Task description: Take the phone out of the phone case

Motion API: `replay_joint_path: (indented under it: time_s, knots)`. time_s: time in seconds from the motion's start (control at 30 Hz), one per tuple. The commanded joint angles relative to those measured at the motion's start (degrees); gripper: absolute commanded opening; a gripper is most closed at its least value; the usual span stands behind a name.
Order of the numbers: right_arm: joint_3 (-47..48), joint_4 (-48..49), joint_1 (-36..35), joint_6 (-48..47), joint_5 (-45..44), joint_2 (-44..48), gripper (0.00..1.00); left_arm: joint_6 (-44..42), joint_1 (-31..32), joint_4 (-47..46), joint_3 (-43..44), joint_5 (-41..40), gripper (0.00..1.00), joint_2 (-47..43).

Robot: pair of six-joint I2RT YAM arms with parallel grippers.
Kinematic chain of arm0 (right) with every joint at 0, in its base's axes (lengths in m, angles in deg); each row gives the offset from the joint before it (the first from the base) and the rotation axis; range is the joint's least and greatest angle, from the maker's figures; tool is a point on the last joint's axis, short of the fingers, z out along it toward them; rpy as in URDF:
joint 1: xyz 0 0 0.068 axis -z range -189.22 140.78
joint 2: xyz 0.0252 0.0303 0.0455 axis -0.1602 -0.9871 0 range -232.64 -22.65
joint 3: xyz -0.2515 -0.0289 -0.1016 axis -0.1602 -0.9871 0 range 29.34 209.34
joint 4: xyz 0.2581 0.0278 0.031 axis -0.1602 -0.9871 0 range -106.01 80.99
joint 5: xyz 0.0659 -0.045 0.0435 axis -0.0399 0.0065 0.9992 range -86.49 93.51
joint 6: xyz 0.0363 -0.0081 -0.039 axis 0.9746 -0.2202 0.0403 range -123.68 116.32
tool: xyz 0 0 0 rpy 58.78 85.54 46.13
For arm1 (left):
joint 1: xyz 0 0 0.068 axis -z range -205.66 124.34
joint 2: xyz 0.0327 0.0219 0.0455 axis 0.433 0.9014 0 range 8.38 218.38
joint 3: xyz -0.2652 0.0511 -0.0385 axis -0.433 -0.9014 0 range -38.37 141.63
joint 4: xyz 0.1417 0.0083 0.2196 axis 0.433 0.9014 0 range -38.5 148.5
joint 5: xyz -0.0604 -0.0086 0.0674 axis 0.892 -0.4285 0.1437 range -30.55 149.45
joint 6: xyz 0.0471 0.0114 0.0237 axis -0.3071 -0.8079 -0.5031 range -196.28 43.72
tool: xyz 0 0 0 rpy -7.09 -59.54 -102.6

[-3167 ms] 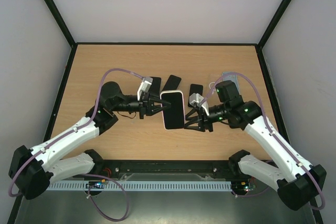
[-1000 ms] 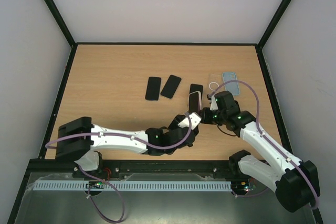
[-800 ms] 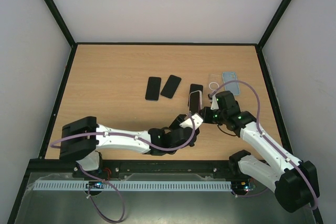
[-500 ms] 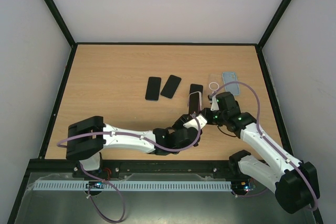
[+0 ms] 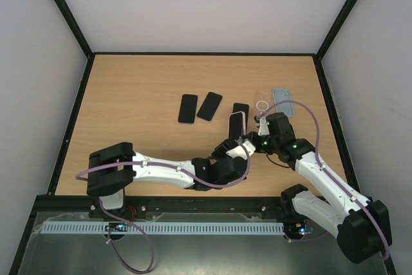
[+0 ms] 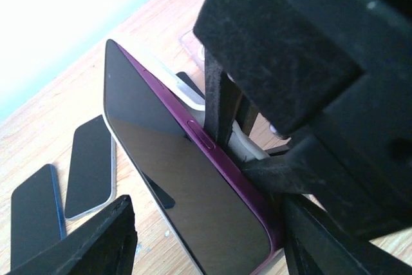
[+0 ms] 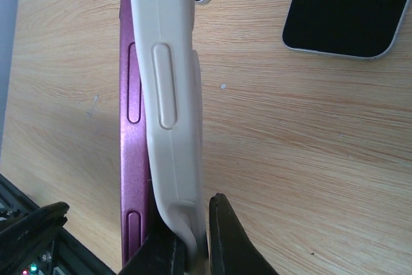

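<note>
Phone (image 6: 174, 178) stood on edge over the counter (image 7: 290, 146), partly peeled from its white case (image 7: 170, 94). The right tool (image 7: 190, 249) pinched the case's lip, anchoring it, while the left tool (image 6: 206, 223) straddled the phone, jaws apart, seemingly ready to pull.

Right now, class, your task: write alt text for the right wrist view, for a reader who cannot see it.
A white rubbery phone case, seen edge-on, has its lower corner pinched by the right gripper, with a purple-edged phone pressed against its left side. Behind them a black-screened phone lies flat on the pale wooden table.
</note>
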Motion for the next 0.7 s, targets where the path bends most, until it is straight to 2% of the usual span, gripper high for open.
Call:
replay_joint_path:
  time_s: [0.0, 0.27, 0.43, 0.67]
  knots:
    - [-0.3, 3.6, 0.3, 1.1, 3.9, 2.1, 0.02, -2.1, -0.6, 1.9, 1.1, -6.5, 0.61, 1.2]
    - [-0.6, 3.5, 0.3, 0.7, 7.0, 1.8, 0.02, -4.3, -0.8, 3.5, -0.8, -16.1, 0.51, 1.3]
    - [-0.5, 3.4, 0.3, 0.1, 8.4, 1.4, 0.02, -4.8, -1.2, 3.9, -2.3, -17.9, 0.41, 0.1]
    - [-0.6, 2.8, 0.3, -0.1, 8.6, 1.5, 0.02, -5.5, -1.7, 4.2, -2.3, -20.7, 0.14, -1.2]
